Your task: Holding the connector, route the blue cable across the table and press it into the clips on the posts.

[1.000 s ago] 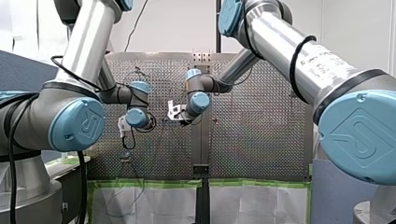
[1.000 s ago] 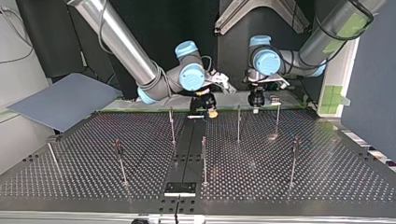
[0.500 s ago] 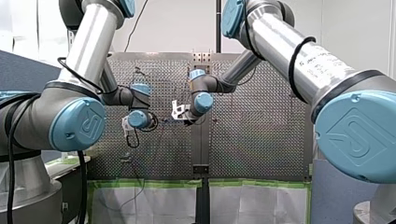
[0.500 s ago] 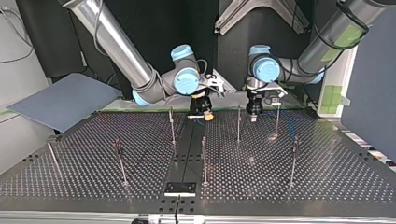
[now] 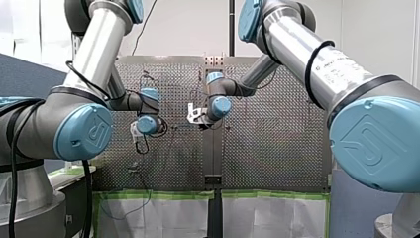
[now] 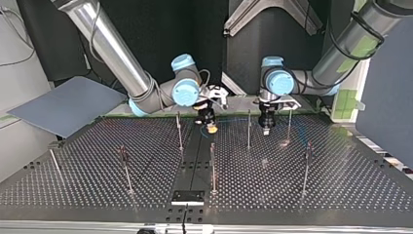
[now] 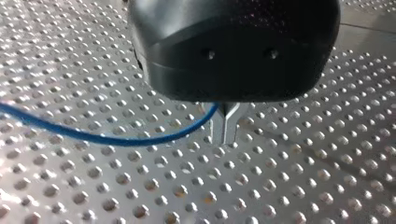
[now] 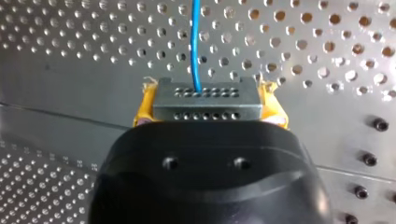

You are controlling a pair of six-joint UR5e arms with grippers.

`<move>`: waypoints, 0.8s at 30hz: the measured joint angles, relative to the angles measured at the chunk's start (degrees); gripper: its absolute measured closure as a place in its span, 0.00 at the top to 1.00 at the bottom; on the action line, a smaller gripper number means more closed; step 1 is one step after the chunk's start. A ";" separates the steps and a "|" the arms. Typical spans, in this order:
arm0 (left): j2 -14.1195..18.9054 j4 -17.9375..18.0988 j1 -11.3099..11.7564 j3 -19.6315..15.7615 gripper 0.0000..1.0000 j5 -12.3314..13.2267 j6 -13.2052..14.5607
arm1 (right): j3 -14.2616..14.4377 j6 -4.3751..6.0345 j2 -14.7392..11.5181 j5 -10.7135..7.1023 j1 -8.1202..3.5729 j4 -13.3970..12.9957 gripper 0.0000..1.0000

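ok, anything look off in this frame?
Nothing serious. The yellow pads of my right gripper look slightly frayed at the corners, beside the grey perforated connector block they hold. The thin blue cable leaves the block cleanly, with no kink in view.

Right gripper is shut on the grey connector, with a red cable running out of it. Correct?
Only the colour is wrong: the cable leaving the connector held in my right gripper is blue, as the right wrist view shows.
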 joint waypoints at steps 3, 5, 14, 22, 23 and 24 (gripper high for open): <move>-1.41 0.07 0.22 0.97 0.00 0.51 0.03 | -0.04 0.02 0.00 -0.54 -0.46 -0.01 0.00; -1.95 -0.03 0.31 1.62 0.00 0.92 0.06 | -0.10 0.03 0.00 -0.73 -0.79 -0.01 0.00; -2.34 -0.96 0.40 2.80 0.31 0.54 1.10 | -0.28 0.03 0.00 -1.18 -1.67 -0.01 0.00; -2.36 -3.04 0.39 2.83 1.00 -2.01 3.15 | -0.33 0.04 0.00 -1.22 -2.02 -0.01 0.00; -2.36 -3.61 0.36 2.83 1.00 -2.60 3.67 | -0.33 0.04 0.00 -1.23 -2.03 -0.01 0.00; -2.34 -4.05 0.33 2.84 1.00 -3.09 4.11 | -0.33 0.03 0.00 -1.24 -2.03 -0.01 0.00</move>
